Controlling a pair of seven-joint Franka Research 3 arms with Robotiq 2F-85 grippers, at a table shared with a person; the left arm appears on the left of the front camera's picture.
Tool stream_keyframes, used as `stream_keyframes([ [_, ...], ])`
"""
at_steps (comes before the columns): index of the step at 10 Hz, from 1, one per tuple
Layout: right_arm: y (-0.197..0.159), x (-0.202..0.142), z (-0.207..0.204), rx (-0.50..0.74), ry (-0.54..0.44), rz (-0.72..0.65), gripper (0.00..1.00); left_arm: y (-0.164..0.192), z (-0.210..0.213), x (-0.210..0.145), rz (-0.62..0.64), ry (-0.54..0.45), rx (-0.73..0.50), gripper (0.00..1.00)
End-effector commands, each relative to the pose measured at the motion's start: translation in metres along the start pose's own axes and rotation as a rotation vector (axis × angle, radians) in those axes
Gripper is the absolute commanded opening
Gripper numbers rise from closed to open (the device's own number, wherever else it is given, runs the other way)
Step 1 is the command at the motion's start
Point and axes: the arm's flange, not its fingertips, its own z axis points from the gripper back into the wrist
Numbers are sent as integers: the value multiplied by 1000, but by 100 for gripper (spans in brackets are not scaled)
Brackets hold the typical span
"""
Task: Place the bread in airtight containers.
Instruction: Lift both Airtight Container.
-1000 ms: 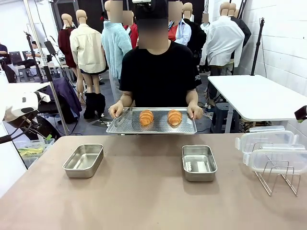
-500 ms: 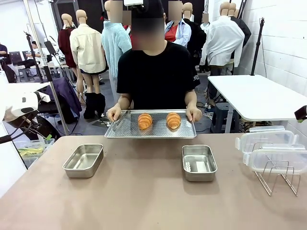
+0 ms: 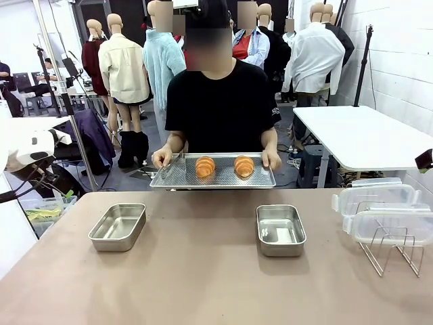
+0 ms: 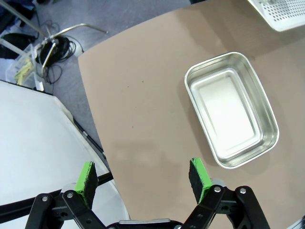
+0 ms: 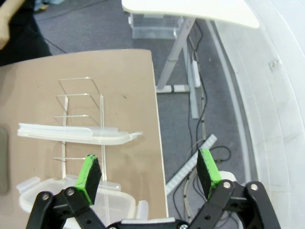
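Note:
Two golden-brown ridged bread rolls (image 3: 205, 166) (image 3: 243, 166) lie on a flat steel tray (image 3: 213, 179) that a person holds in both hands at the table's far edge. Two steel containers stand open and empty on the brown table, one at the left (image 3: 118, 227) and one right of centre (image 3: 280, 229). The left container (image 4: 231, 108) lies ahead and to the right of my left gripper (image 4: 143, 175), which is open and holds nothing. My right gripper (image 5: 148, 174) is open too, above the table's right edge near the clear lids (image 5: 76, 133).
Clear plastic lids (image 3: 382, 210) rest on a wire rack (image 3: 392, 250) at the table's right side. A white table (image 3: 358, 135) stands beyond it. The left wrist view shows the floor, cables and a white surface (image 4: 33, 143) past the table's left edge.
The person still holds the tray with the two rolls in about the same place. Neither container moved.

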Motion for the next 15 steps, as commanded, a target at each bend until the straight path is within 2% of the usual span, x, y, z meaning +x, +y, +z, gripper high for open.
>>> stream_keyframes([
  [1, 37, 21, 25, 63, -54, 66, 100, -29, 11, 14, -44, -17, -5, 100],
  [3, 89, 39, 61, 122, -93, 141, 100, -53, 28, 23, -63, -44, -12, 100],
  [5, 127, 46, 74, 136, -64, 147, 100, -74, 39, 24, -23, -74, -20, 100],
  [6, 132, 48, 72, 137, -7, 89, 100, -84, 38, 24, -10, -51, -51, 100],
  [7, 123, 44, 77, 127, -101, 177, 100, -67, 35, 33, -61, -72, -12, 100],
  [9, 123, 44, 77, 127, -101, 177, 100, -67, 35, 33, -61, -72, -12, 100],
  [11, 149, 51, 87, 163, -41, 186, 100, -87, 34, 41, -21, -30, -27, 100],
  [13, 199, 67, 86, 230, 93, 262, 100, -90, 22, 59, -10, 96, 8, 100],
  [15, 244, 75, 73, 274, 237, 291, 100, -81, 8, 66, 68, 150, -20, 100],
])
